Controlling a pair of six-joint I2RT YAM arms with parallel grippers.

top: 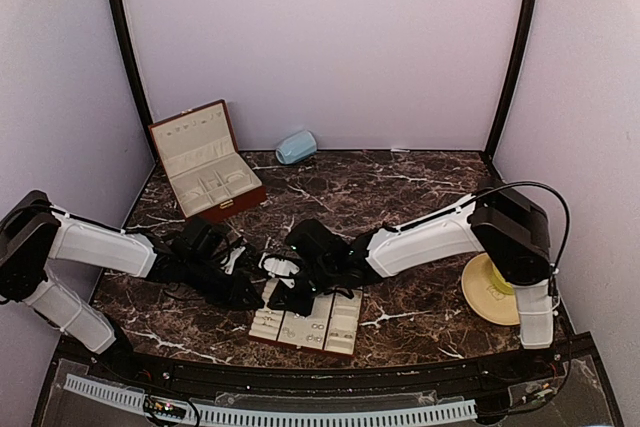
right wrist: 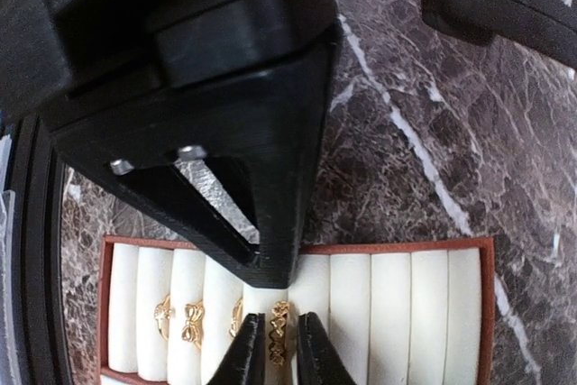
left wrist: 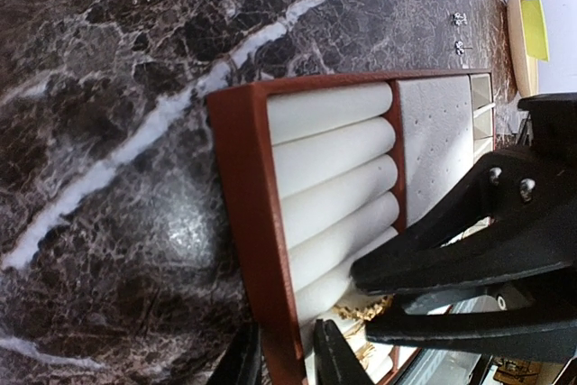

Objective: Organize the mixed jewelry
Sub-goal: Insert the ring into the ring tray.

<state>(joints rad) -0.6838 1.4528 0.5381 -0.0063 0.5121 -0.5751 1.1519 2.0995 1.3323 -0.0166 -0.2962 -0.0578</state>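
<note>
While the left hand (left wrist: 287, 358) pinches the tray (left wrist: 243, 223) rim, a gold ring (right wrist: 279, 333) is seen between the right hand (right wrist: 275, 349) fingers. Whether it is gripped cannot be told.

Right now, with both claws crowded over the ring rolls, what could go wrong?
1. The right claw straddles a gold ring standing in the ring rolls; pulling up before the fingers are clear could drag it out.
2. The left claw grips the tray's red-brown rim; a tug might shift the tray and spill the seated rings.
3. The two claws sit nearly touching, so a sideways move risks a collision.
</note>
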